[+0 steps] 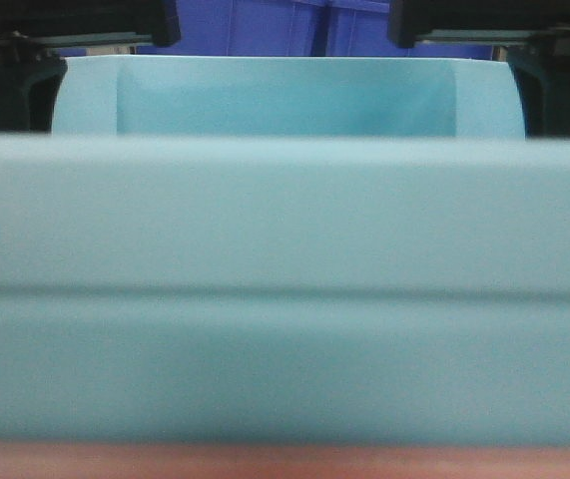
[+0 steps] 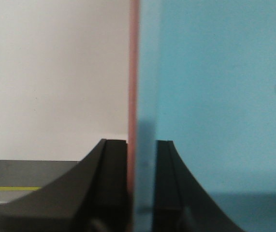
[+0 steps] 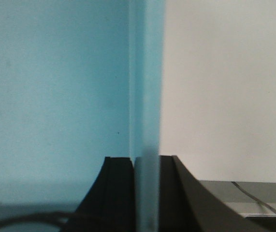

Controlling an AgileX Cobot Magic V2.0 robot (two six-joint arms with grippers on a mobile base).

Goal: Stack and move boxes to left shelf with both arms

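The light blue box (image 1: 285,249) fills the front view, its near wall close to the camera and its open inside showing above. A strip of the pale pink box (image 1: 285,461) shows under it, so the blue one sits nested in the pink. My left gripper (image 2: 141,183) is shut on the left side wall, pink box (image 2: 133,96) outside and light blue box (image 2: 215,96) inside. My right gripper (image 3: 147,193) is shut on the right wall of the light blue box (image 3: 55,96). Both black arms (image 1: 15,80) (image 1: 554,80) flank the far corners. The left shelf is out of view.
Dark blue storage bins (image 1: 265,25) stand behind the boxes. A pale wall (image 2: 55,72) lies beyond the left side, above a grey floor with a yellow stripe (image 2: 7,188). A grey floor (image 3: 254,198) also shows past the right side.
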